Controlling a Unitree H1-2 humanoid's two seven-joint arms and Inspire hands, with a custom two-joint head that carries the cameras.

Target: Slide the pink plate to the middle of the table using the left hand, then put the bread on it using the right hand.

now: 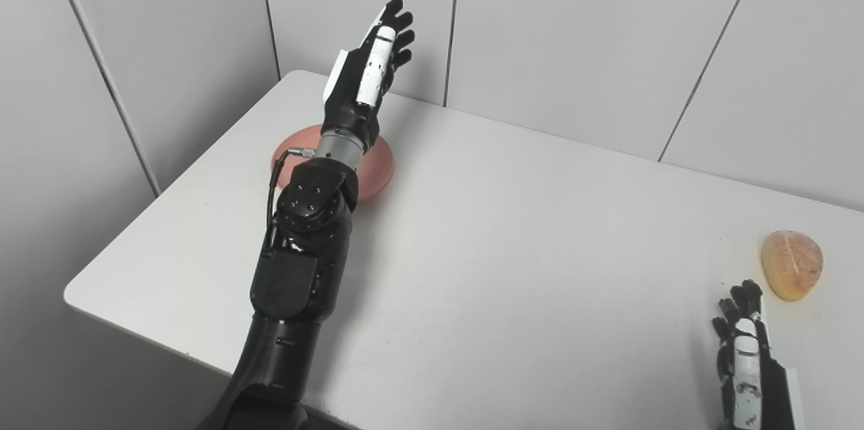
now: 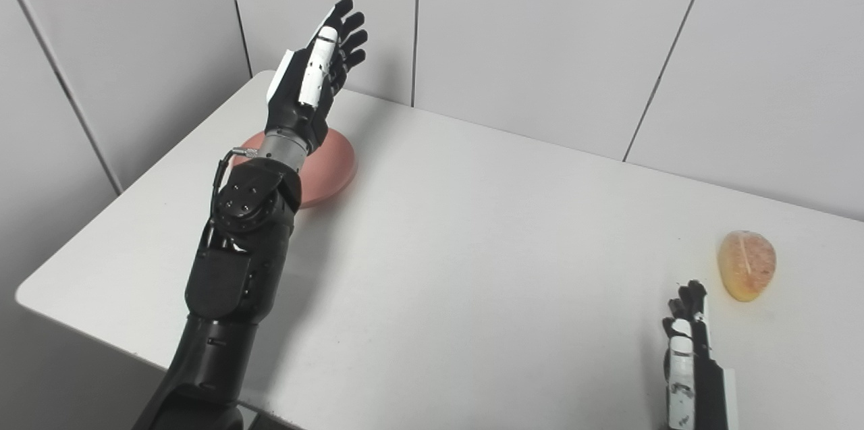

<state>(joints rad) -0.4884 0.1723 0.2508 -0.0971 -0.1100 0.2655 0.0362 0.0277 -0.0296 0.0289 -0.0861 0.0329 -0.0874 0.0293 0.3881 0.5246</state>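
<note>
Two things are lying on the white tabletop (image 1: 513, 248): a pink plate (image 1: 378, 163) near the far left corner and a piece of bread (image 1: 792, 264) close to the right edge. Nothing is showing on the visible part of the plate, though the left forearm is crossing in front of it and hiding much of it. The left robot hand (image 1: 368, 65) is hanging raised beyond the plate, toward the far edge, with its fingers (image 1: 398, 25) stretched out nearly straight and a little apart, holding nothing and touching nothing. The right robot hand (image 1: 742, 342) is sitting low at the near right corner, fingers slightly curled and apart, empty, its fingertips pointing toward the bread but staying just short of it. The bread is lying on its side, an oval golden loaf with its long axis running roughly from the near edge toward the far edge, tilted a little, well apart from the plate.
</note>
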